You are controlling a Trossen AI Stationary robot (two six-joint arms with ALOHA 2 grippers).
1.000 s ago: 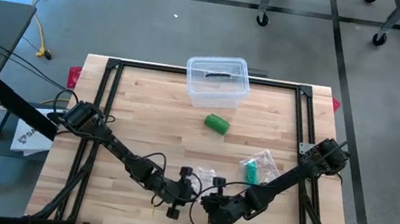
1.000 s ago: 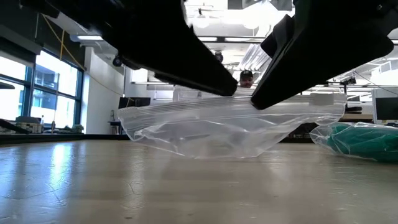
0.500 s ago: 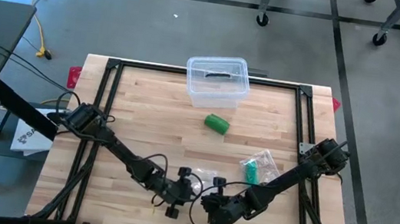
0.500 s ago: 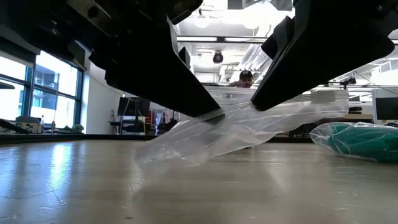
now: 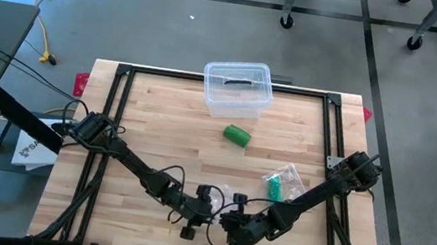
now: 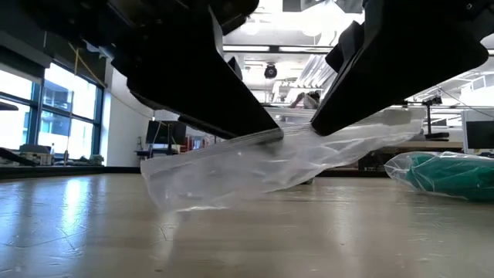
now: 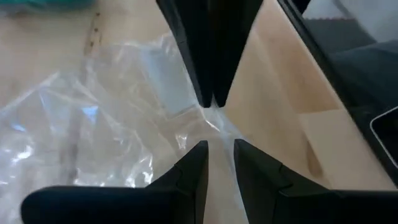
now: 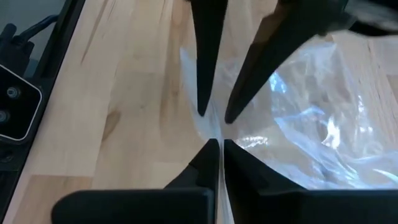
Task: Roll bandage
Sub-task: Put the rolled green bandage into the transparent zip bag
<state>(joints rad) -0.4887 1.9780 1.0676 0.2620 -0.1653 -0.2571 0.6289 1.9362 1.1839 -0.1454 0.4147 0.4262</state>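
Two pincers are on one clear plastic bag (image 6: 255,166) at the near edge of the counter (image 5: 159,123), and I have both arms low over it. My right pincer (image 8: 220,144) is pinched tight on the bag's top edge. My left pincer (image 7: 219,148) sits just opposite; its fingers stand a little apart with the film running between them, so I judge it does not hold the edge yet. In the low view the bag hangs from my right pincer, slanting down so its far corner rests on the wood.

The step, as I read it, is pulling the mouth open. To do that well I would draw the pincers apart slowly and level, keeping the bag lifted so it does not drag, and close the left grip first so the film does not slip out.

The green bandage roll (image 5: 237,135) lies loose mid-counter, well apart from both arms. Behind it stands a clear lidded bin (image 5: 237,89). A second bag holding green material (image 5: 281,184) lies just beside my right arm; that one I would watch when swinging outward.
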